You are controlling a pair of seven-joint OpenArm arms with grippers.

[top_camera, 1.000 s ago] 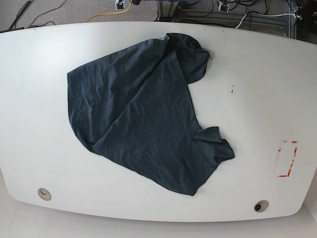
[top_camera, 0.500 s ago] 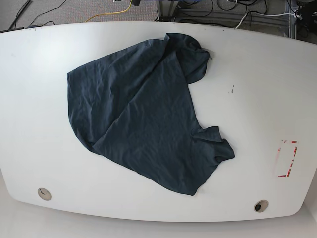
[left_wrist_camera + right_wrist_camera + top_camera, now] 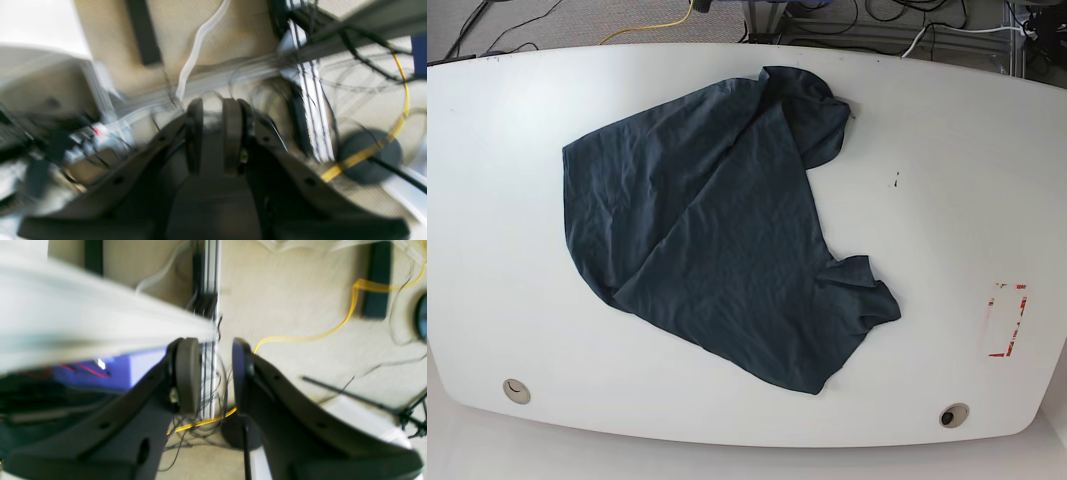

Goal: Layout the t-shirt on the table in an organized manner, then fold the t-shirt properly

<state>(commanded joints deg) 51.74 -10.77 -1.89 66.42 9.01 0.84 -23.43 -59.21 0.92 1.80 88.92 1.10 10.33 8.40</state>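
across the middle of the base view, the t-shirt [image 3: 717,235] lies spread on the white worktop [image 3: 947,180], a dark navy mass of soft wrinkled cloth with no print showing. it is not laid out square: the body runs slantwise from the upper centre of the frame down to the lower centre, one part folded over itself along a long crease. a bunched lump sits at its top edge, and a small crumpled sleeve pokes out at the lower right. a red tape rectangle [image 3: 1006,320] marks the worktop at the right, well apart from the cloth, and two round grommet holes [image 3: 516,391] sit near the lower edge.

neither arm shows in the base view. in the blurred wrist views, the left claw [image 3: 213,133] and the right claw [image 3: 217,373] each stand slightly parted and grasp nothing, with floor and cables beyond them.
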